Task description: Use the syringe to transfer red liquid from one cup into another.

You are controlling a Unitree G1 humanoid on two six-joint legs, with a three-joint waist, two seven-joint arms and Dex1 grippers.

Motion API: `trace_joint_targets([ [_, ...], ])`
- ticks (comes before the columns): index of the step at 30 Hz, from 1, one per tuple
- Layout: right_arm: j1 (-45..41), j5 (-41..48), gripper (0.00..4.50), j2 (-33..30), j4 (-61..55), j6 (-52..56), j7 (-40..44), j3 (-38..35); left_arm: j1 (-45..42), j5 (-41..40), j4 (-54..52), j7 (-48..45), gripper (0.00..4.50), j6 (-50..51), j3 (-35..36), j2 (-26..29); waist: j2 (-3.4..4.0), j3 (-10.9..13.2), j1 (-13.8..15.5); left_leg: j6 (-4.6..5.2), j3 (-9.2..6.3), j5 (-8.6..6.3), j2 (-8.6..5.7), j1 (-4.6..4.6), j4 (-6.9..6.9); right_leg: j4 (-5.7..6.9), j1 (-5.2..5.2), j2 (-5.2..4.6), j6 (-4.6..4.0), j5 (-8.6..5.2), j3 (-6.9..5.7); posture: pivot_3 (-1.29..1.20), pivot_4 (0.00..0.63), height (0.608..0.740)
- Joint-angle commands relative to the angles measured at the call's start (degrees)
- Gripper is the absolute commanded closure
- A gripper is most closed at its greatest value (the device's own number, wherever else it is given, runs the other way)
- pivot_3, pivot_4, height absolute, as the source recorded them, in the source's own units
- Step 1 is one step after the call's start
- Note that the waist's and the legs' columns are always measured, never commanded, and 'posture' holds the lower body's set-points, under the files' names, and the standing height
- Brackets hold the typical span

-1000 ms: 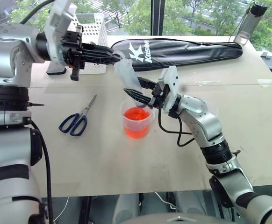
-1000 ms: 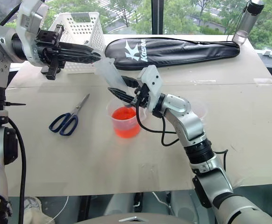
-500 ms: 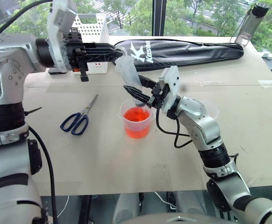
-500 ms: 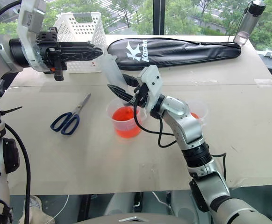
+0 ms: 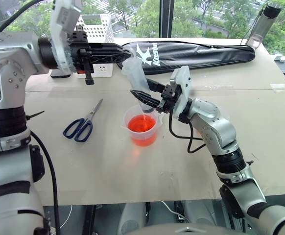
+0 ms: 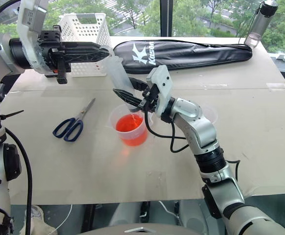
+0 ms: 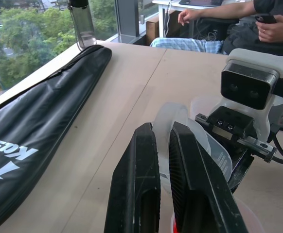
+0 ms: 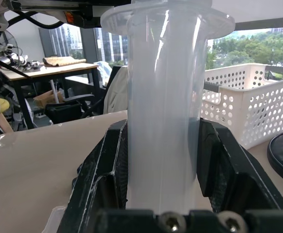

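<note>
The right gripper (image 6: 129,96) clamps the syringe (image 6: 119,78) tilted over the beaker (image 6: 130,128) of red liquid (image 6: 130,123) mid-table, the left gripper (image 6: 97,53) pressed together at its plunger top, so transfer to the small cup (image 6: 208,113) looks still ahead.

Silver arms, black joints, black cables, white wrist cameras.

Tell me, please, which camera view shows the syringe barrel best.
The right wrist view: the syringe stands upright and close, clamped between the right gripper fingers, flange visible. The eye views show it small and tilted above the larger beaker, with the left gripper at its top. The left wrist view glimpses its rim behind the fingers.
</note>
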Motion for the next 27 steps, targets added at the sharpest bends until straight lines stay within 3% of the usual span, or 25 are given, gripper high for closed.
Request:
trace_joint_targets([
  [1,-0.76,3.39,3.01,-0.16,-5.98,1.5,6.72,4.3,-1.69,0.52,0.88,2.65,4.5,-1.62,2.95,0.8,0.0,0.0,0.01,0.0,0.0,0.0,0.0,0.0,0.0,0.0,0.0,0.0,0.0,0.0,0.0,0.0,0.15,0.724],
  [12,-2.59,11.25,3.01,1.11,-6.76,8.29,5.02,0.21,-2.41,-1.43,3.16,0.57,4.5,-2.38,3.05,2.32,0.0,0.0,-0.04,0.0,0.01,0.0,0.0,-0.01,0.0,-0.01,-0.01,0.01,0.0,0.0,0.0,0.0,0.15,0.724],
  [27,-4.79,8.63,3.01,-1.35,-8.17,11.64,3.34,0.11,-1.67,-2.33,1.88,-2.84,4.5,-3.55,1.88,3.86,0.0,0.0,-0.03,0.0,0.01,0.0,0.0,-0.01,0.0,-0.01,-0.01,0.01,0.0,0.0,0.0,0.0,0.15,0.724],
])
